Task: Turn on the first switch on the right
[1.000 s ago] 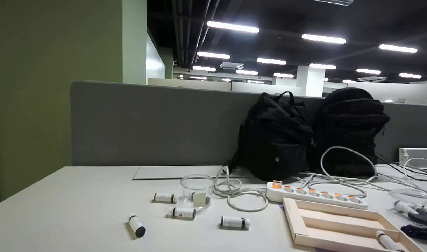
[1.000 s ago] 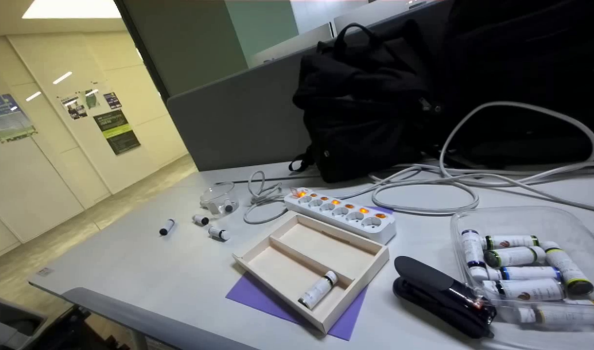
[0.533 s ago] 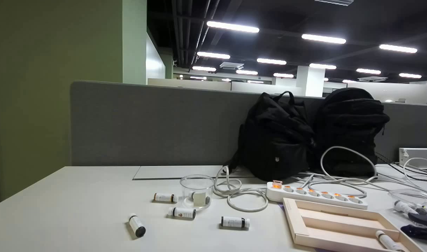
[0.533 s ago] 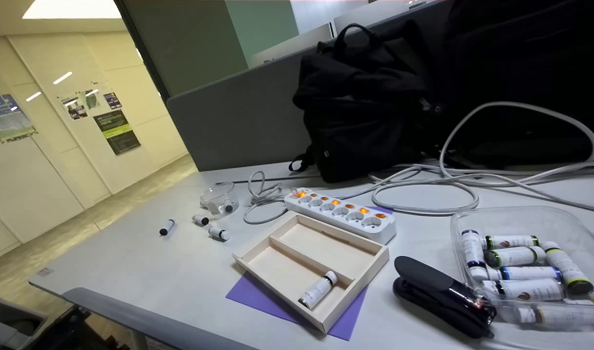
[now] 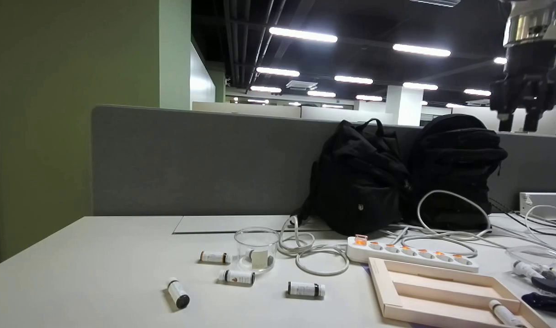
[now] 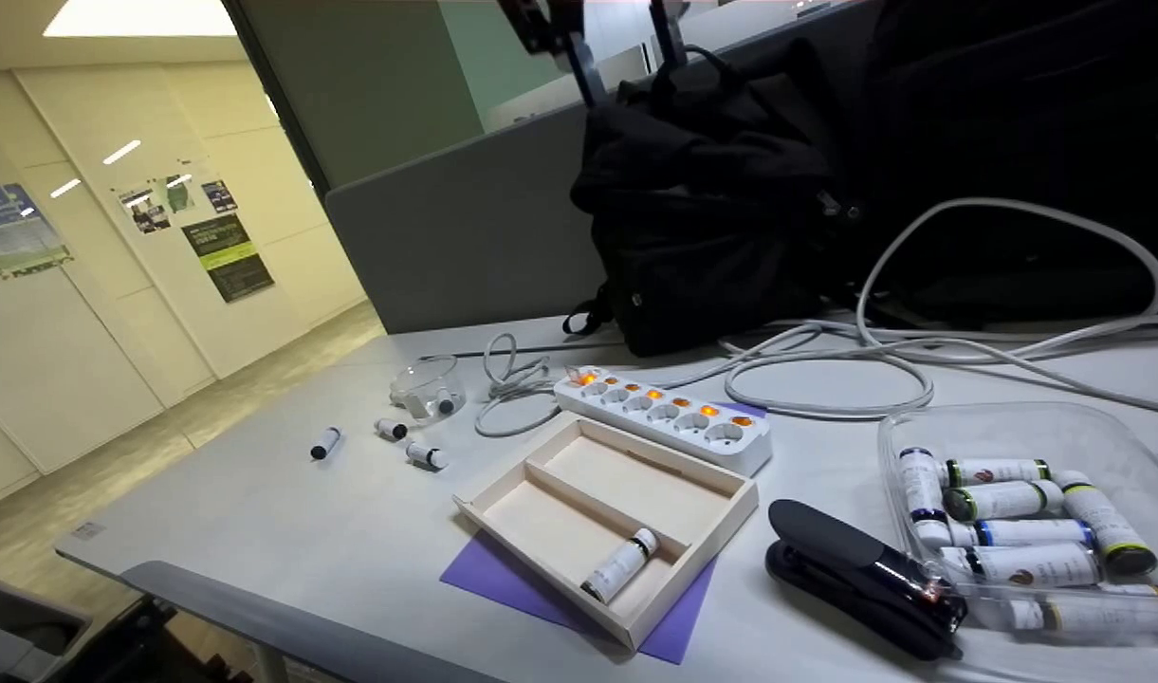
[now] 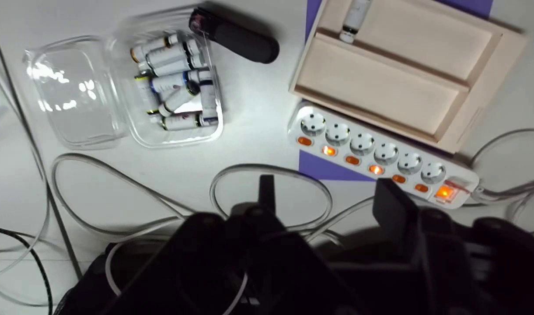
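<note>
Orange and unlit, the switch (image 7: 305,141) to press is prob. the end one on the strip (image 7: 364,164) — rightmost in both exterior views, yet at the L end in the wrist view. The main switch (image 7: 445,192), lit, sits at the opp. end. The gripper (image 7: 326,186) hangs high over the surface (image 5: 123,264), fingers (image 7: 267,192) spread wide w/ nothing held. In the wrist view the switch lies beyond the fingertips, on the side of the tray (image 7: 380,85), its place across falling btwn the two fingers, nearer the L one in that view. Strip's long axis slants from upper L to lower R there, at a shallow angle to the line across the fingers.

Next move, I'd guess: shift toward that end, then a long way down; fingers brought together would suit so small a switch better. Its lit neighbour (image 7: 329,151) is close, so a sloppy press might flip that instead.

Containers: the tray, wooden, lies right alongside the strip, 2 long compartments, one vial (image 7: 356,15) in the one away from the strip. Clear tub (image 6: 1015,432) w/ a heap of vials (image 7: 172,81), stapler (image 7: 245,41) by its corner. Clear cup (image 5: 257,246) well apart from the tub — what shows thru its wall is too unclear to name.
</note>
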Robot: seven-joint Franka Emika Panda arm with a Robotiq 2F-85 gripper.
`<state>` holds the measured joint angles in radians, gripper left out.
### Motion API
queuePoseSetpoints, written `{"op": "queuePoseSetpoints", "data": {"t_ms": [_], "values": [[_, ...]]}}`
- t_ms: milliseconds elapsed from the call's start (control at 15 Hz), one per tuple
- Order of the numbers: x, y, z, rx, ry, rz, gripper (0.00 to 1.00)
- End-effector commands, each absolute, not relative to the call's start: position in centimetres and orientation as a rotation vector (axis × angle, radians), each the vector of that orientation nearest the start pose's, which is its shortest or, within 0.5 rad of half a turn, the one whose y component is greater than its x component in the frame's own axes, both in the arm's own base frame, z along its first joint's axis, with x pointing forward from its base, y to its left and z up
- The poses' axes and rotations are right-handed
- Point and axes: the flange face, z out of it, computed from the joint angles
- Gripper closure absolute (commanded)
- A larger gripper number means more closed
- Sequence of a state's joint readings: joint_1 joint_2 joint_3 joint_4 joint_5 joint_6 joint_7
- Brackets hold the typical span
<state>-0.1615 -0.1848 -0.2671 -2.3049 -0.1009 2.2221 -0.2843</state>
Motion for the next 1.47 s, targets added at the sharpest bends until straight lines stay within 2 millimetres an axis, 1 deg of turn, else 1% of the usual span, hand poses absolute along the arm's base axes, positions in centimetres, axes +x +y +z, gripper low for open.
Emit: {"op": "queuePoseSetpoints", "data": {"t_ms": [0, 133, 200, 267, 333, 400, 467, 533, 600, 800, 867, 1067, 1400], "values": [[49.1, -20.6, 38.2, -3.141, 0.259, -0.239, 0.69], [51.2, -19.8, 35.7, -3.091, 0.287, -0.275, 0.81], [52.0, -19.1, 34.1, -3.069, 0.297, -0.251, 0.89], [52.8, -18.7, 32.4, -3.086, 0.322, -0.189, 0.95], [53.2, -18.3, 31.4, -3.084, 0.274, -0.051, 0.99], [51.3, -18.4, 32.5, -3.09, 0.257, -0.161, 0.85], [51.9, -18.0, 31.3, -3.085, 0.244, -0.103, 0.91], [52.4, -17.9, 30.6, -3.085, 0.237, -0.077, 0.98], [52.7, -17.9, 30.3, -3.085, 0.234, -0.063, 0.99], [52.9, -18.1, 30.5, -3.085, 0.236, -0.064, 1.0], [53.0, -18.2, 28.8, -3.094, 0.238, -0.034, 1.0], [53.3, -18.6, 25.6, -3.102, 0.271, -0.031, 1.0], [53.4, -19.2, 20.4, -3.096, 0.289, -0.082, 1.0]]}}
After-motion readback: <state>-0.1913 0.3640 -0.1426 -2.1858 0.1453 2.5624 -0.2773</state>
